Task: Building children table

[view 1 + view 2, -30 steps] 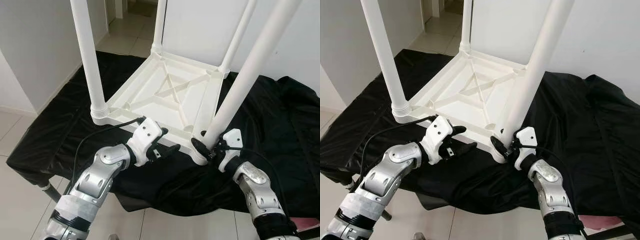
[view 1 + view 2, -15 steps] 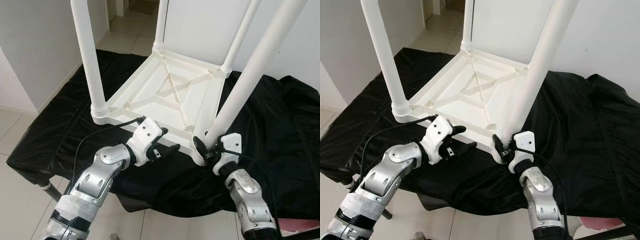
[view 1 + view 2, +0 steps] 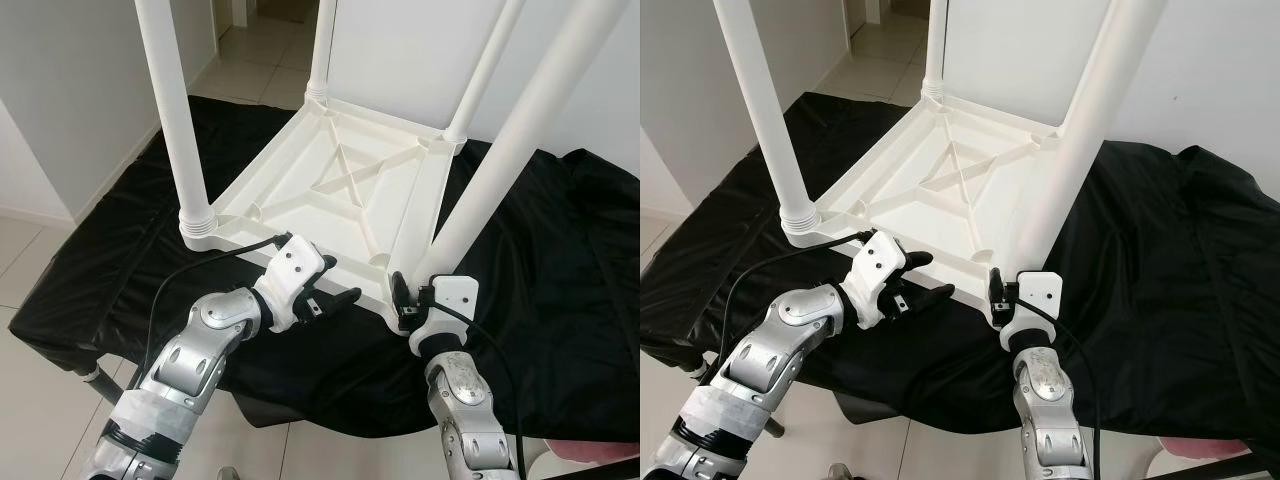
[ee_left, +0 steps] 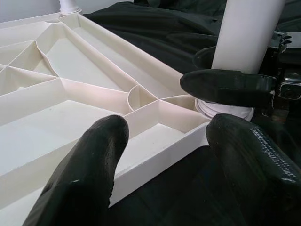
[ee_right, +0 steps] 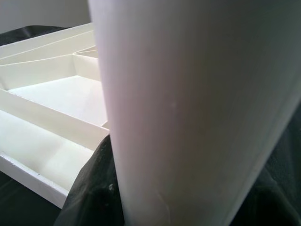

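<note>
At the near-right corner of the upturned children's table [image 3: 340,190]: last leg [image 3: 490,170] being seated.
Leg base is pinched by right gripper [image 3: 412,310]; left gripper [image 3: 335,295], jaws spread, straddles the rim; twisting home is judged next.

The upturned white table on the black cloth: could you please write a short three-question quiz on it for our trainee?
1. True or false: the white table lies upside down on the black cloth, legs pointing up.
2. Which pincer is at the base of the near right leg? A) left B) right
3. Fill in: the left pincer sits at the table's near ____, fingers apart.

Key:
1. True.
2. B: the right pincer is at that leg's base; whether it grips cannot be told.
3. Edge, as the left wrist view shows.
</note>
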Available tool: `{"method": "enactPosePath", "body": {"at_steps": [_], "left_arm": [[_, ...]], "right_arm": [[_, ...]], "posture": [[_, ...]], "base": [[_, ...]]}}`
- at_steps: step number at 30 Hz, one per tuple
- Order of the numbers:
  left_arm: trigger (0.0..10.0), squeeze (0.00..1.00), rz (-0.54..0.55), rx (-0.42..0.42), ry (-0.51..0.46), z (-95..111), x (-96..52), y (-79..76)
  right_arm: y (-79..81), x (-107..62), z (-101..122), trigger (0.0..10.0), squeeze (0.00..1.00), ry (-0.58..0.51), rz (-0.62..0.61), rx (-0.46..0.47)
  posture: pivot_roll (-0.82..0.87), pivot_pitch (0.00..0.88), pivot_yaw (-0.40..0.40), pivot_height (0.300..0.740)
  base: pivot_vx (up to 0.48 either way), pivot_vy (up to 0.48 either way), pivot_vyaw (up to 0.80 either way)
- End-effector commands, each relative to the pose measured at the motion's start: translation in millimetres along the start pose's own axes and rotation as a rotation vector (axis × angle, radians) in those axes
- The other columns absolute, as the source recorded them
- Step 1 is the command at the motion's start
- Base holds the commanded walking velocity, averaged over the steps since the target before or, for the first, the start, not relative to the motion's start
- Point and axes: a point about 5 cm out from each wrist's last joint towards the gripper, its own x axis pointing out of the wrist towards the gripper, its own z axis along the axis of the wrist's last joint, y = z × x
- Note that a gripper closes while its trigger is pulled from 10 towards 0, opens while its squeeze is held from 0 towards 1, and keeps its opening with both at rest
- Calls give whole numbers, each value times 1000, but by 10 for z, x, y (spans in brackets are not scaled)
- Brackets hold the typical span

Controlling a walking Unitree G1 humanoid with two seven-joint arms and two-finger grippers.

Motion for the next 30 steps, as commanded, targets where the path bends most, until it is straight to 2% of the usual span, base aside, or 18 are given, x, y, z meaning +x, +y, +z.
{"method": "enactPosePath", "body": {"at_steps": [1, 2, 3, 4, 10, 18, 19, 20, 21, 30], "left_arm": [[10000, 0, -49, -5, 18, -24, 26, -33], [10000, 0, -49, -5, 18, -24, 26, -33], [10000, 0, -50, -4, 17, -21, 29, -34], [10000, 0, -51, -4, 17, -19, 32, -33], [10000, 0, -47, -4, 16, -25, 30, -38], [10000, 0, -44, -4, 18, -37, 22, -45], [10000, 0, -46, -3, 20, -41, 16, -47], [10000, 0, -48, -2, 21, -43, 12, -48], [10000, 0, -51, -2, 23, -47, 8, -52], [10000, 0, -69, -1, 28, -50, 21, -75]], "right_arm": [[-13, -30, -13, 10000, 0, 13, -12, -2], [-13, -30, -13, 10000, 0, 13, -12, -2], [-5, -34, 22, 10000, 290, -2, -8, 17], [6, -35, 51, 10000, 1000, -15, 4, 38], [17, -22, 110, 10000, 1000, -45, 32, 42], [-45, -4, 137, 10000, 1000, -53, 84, 26], [-48, -4, 132, 10000, 129, -49, 114, 29], [-50, -7, 129, 10000, 129, -46, 135, 32], [-66, -8, 132, 10000, 0, -49, 160, 35], [-275, 36, 142, 10000, 0, -52, 267, 6]], "posture": [[-44, 45, -57, 740], [-44, 45, -57, 740], [-43, 45, -59, 740], [-42, 44, -62, 740], [-35, 38, -73, 740], [-30, 31, -73, 740], [-30, 31, -69, 740], [-30, 31, -69, 740], [-32, 30, -64, 740], [-38, 25, -56, 740]], "base": [[0, 0, 0], [0, 0, 0], [0, 0, 0], [0, 0, 0], [0, 0, 0], [0, 0, 0], [0, 0, 0], [0, 0, 0], [0, 0, 0], [0, 0, 0]]}}
